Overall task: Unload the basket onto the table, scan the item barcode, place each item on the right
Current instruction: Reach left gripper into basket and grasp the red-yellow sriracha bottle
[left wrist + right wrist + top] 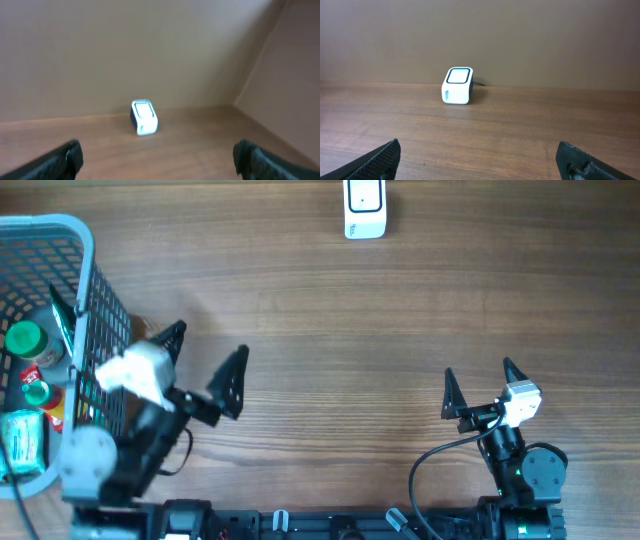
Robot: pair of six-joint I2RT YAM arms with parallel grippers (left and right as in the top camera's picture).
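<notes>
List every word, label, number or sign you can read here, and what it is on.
No text can be read.
Scanner: small blue mark on its side, too small to read.
Packages in the basket: coloured labels, too blurred to read.

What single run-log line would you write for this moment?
stage: not started | left gripper: open, empty, beside basket | right gripper: open, empty | scanner: far edge, untouched | items: in basket

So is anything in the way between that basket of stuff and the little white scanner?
Nothing visible on the table between basket and scanner; the items just sit behind the basket's own mesh wall.
</notes>
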